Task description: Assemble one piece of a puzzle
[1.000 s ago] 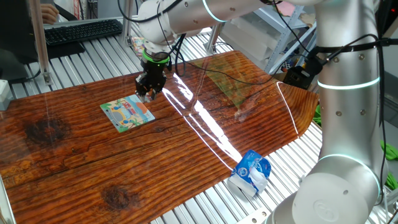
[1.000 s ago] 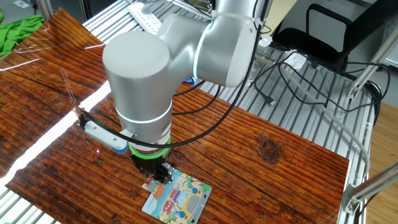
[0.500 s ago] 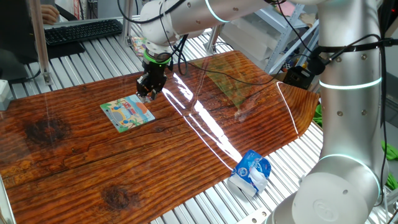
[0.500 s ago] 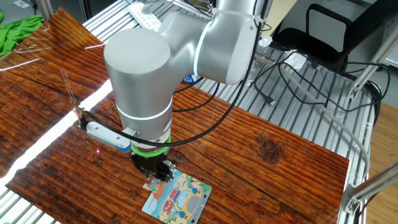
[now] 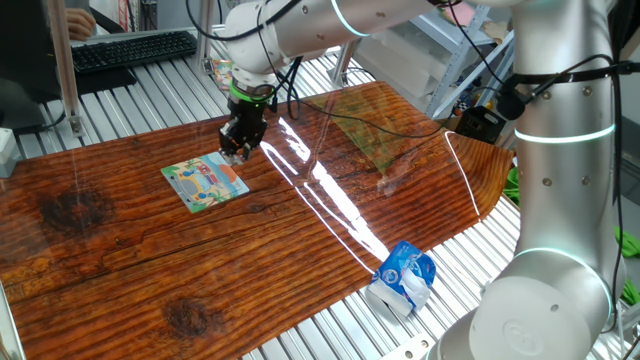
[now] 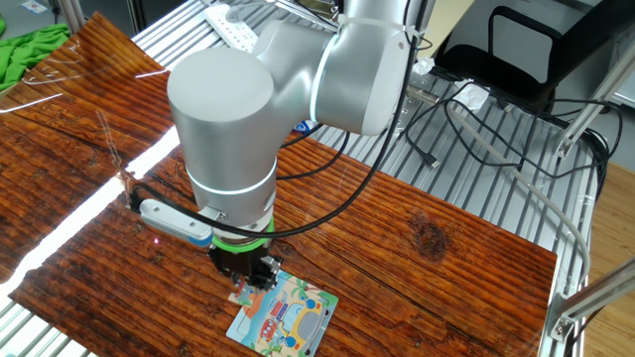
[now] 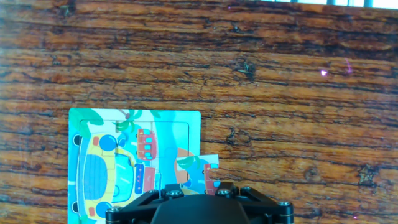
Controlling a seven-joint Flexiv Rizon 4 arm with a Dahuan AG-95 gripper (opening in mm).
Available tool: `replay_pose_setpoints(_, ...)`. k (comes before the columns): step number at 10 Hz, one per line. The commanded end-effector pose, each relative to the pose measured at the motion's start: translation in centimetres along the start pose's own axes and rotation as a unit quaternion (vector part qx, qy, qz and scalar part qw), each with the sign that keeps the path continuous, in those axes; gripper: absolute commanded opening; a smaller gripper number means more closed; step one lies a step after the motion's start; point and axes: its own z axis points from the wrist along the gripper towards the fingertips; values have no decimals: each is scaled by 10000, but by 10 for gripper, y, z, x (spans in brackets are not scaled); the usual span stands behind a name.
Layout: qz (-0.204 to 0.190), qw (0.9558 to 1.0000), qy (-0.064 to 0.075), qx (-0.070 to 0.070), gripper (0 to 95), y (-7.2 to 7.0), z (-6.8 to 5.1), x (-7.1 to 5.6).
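Note:
The puzzle [image 5: 204, 182] is a small square board with a light blue, green and orange cartoon and a pale rim. It lies flat on the wooden table and also shows in the other fixed view [image 6: 281, 319] and the hand view [image 7: 124, 155]. My gripper [image 5: 236, 152] hangs over the board's corner, fingers pointing down, as the other fixed view [image 6: 248, 288] also shows. In the hand view the gripper [image 7: 198, 186] is shut on a loose puzzle piece [image 7: 200, 167]. The piece sits askew and overhangs the board's right edge. The fingertips are mostly hidden by the hand.
A crumpled blue-and-white packet [image 5: 404, 277] lies at the table's near edge. A clear sheet over something green [image 5: 370, 140] lies on the right part of the table. A keyboard [image 5: 130, 50] lies beyond the far edge. A green cloth [image 6: 30, 50] and cables [image 6: 476, 129] lie off the wood.
My gripper has stayed in place with the piece still in it. The board has not moved.

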Motion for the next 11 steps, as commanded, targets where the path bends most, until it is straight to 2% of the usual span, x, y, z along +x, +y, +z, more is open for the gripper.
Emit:
replay_pose_setpoints(1,-48,10000,23,-23,0,0,0,-1)
replay_pose_setpoints(3,35,10000,69,6,0,0,0,-1)
replay_pose_setpoints(5,230,9996,138,-35,0,0,0,-1)
replay_pose_setpoints(7,426,9989,131,-110,0,0,0,-1)
replay_pose_setpoints(11,447,9989,87,-96,0,27,-5,-8)
